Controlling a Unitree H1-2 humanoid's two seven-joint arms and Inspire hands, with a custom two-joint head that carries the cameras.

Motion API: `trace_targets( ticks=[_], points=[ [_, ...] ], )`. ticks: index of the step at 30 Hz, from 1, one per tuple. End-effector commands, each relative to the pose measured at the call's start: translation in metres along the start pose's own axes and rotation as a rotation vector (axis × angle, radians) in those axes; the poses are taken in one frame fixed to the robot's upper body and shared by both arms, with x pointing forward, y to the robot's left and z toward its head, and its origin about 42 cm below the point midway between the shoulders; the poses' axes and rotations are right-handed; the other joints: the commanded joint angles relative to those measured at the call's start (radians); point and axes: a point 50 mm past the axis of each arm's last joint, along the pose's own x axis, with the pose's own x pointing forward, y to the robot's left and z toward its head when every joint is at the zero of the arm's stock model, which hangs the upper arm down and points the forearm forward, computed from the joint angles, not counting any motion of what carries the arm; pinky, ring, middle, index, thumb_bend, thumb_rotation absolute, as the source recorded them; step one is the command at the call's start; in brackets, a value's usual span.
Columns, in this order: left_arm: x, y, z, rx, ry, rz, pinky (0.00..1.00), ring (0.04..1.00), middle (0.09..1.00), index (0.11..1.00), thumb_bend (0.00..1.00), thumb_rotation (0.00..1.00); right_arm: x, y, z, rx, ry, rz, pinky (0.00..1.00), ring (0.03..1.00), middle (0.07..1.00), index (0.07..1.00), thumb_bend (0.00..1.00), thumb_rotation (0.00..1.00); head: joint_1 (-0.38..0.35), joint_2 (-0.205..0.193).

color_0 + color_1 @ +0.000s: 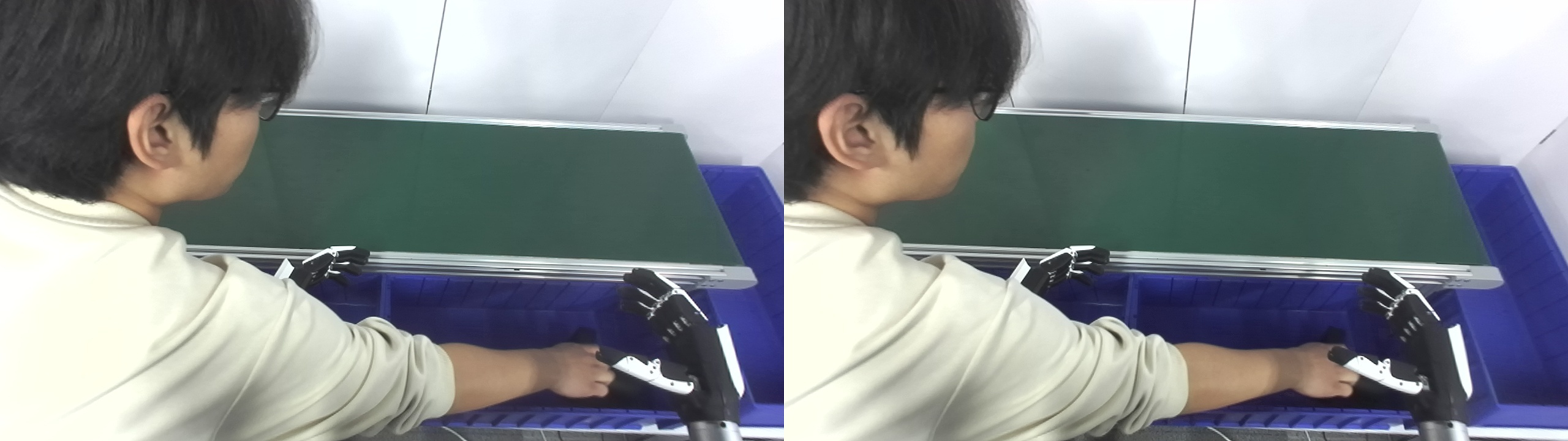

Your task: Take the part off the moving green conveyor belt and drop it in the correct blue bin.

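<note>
our black-and-white right hand (674, 343) waits spread and empty over the long blue plastic bin (490, 306), while our left hand (327, 264), loosely curled and empty, hovers by the dark green conveyor belt (465, 184)'s near rail. no part rides the belt; a person's hand (576, 370) reaches into the bin, perhaps retrieving something dark.

A person (153, 275) reaches into the blue bin (490, 306) beside the right hand (674, 343).

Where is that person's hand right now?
The person's hand is low on the right in both views, reaching down inside the blue bin and right beside the thumb of the robot's open right hand.
</note>
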Motion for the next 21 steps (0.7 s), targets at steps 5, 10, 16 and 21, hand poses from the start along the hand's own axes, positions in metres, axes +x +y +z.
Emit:
trace_targets(
  ticks=[5, 10, 16, 21],
  points=[
    [0.0049, 0.0062, 0.0109, 0.015, -0.074, 0.011, 0.60, 0.694, 0.752, 0.751, 0.87, 0.00, 0.0026, -0.0048, 0.0068, -0.025, -0.048, -0.010, 0.69, 0.750, 0.788, 0.777, 0.82, 0.01, -0.001, 0.000],
    [0.0049, 0.0063, 0.0101, 0.017, -0.071, 0.012, 0.61, 0.696, 0.756, 0.752, 0.87, 0.00, 0.0026, -0.0045, 0.0072, -0.041, -0.048, -0.005, 0.68, 0.751, 0.789, 0.785, 0.80, 0.02, -0.001, 0.000],
    [0.0048, 0.0058, 0.0095, 0.013, -0.070, 0.011, 0.61, 0.696, 0.754, 0.752, 0.86, 0.00, 0.0030, -0.0047, 0.0081, -0.026, -0.047, -0.006, 0.69, 0.754, 0.793, 0.781, 0.81, 0.00, -0.001, 0.001],
    [0.0052, 0.0052, 0.0098, 0.010, -0.073, 0.008, 0.61, 0.697, 0.753, 0.750, 0.86, 0.00, 0.0045, -0.0008, 0.0165, -0.025, -0.074, 0.011, 0.69, 0.752, 0.799, 0.783, 0.80, 0.02, 0.001, 0.002]
  ],
)
